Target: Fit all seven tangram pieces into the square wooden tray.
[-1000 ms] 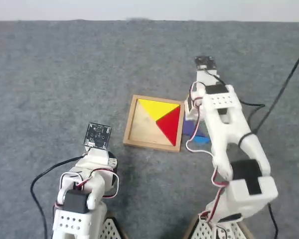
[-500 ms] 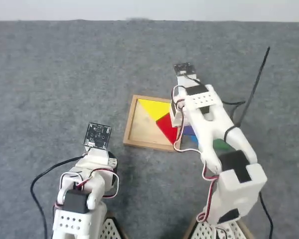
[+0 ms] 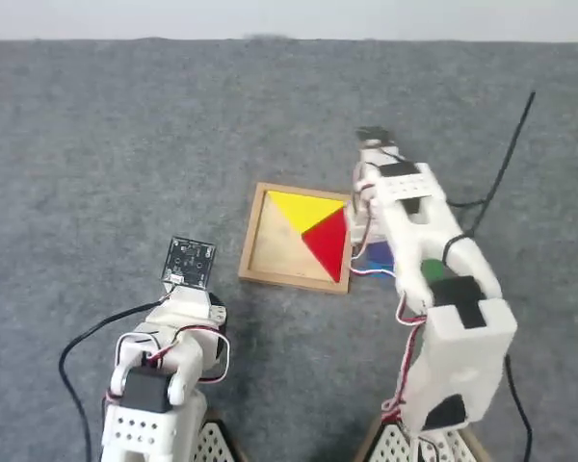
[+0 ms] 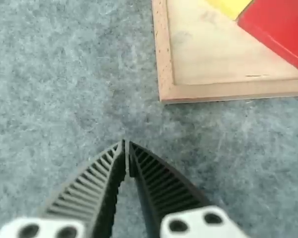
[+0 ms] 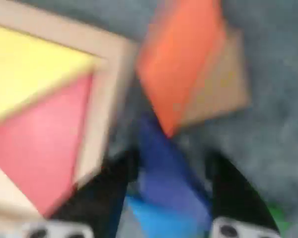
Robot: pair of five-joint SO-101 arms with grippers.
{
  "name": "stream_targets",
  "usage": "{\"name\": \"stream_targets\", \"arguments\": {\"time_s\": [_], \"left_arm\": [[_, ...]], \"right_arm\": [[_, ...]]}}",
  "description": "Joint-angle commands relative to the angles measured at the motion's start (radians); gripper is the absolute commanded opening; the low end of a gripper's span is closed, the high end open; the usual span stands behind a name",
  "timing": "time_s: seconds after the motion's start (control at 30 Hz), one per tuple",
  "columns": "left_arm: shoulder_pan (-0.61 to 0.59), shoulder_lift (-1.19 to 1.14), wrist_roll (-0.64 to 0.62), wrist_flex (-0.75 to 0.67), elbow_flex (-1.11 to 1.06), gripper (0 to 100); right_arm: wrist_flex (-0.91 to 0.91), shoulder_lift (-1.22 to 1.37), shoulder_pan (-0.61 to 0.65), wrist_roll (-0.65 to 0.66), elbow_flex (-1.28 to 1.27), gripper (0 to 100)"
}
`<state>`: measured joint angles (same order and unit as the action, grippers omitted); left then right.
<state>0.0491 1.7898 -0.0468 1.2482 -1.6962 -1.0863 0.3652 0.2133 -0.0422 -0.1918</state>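
Grey felt worktop, pale wall strip behind. Right hand (image 5: 171, 168): jaws apart, straddling the dark blue piece (image 5: 161, 144) just outside the tray (image 5: 109, 99); I cannot tell whether they are touching it. The orange piece (image 5: 181, 64) is just beside, possibly overlapping the blue tip. The red triangle (image 3: 329, 243) and yellow triangle (image 3: 303, 207) are seated in the tray; bare wood is left on the side toward the left arm.

Left hand (image 4: 125, 146): jaws together, holding nothing, low over felt near the tray's rim.

Judgement: close squarely on blue's opposite edges, lift clear of the orange piece and rim, turn to match the red edge, then lower flat.

Writing: none legible on pieces or tray.
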Motion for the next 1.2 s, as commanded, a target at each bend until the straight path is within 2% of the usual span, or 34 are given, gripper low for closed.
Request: {"name": "stream_targets", "arguments": {"time_s": [0.0, 0.17, 0.33, 0.63, 0.83, 1.03, 1.17], "left_arm": [[0.002, 0.012, -0.012, 0.006, 0.013, 1], [0.002, 0.012, -0.012, 0.006, 0.013, 1], [0.002, 0.012, -0.012, 0.006, 0.013, 1], [0.002, 0.012, -0.012, 0.006, 0.013, 1], [0.002, 0.012, -0.012, 0.006, 0.013, 1], [0.002, 0.012, -0.012, 0.006, 0.013, 1], [0.002, 0.012, -0.012, 0.006, 0.013, 1]], "right_arm": [[0.005, -0.021, -0.07, 0.014, 0.021, 23.7], [-0.002, -0.045, -0.067, 0.014, 0.018, 23.8], [-0.021, -0.186, -0.067, 0.06, 0.002, 23.9], [0.077, -0.55, -0.076, 0.071, -0.293, 27.1], [0.035, -0.628, -0.091, 0.064, -0.425, 27.0], [0.091, -0.621, -0.188, 0.071, -0.397, 27.0], [0.11, -0.576, -0.151, 0.075, -0.256, 27.0]]}}
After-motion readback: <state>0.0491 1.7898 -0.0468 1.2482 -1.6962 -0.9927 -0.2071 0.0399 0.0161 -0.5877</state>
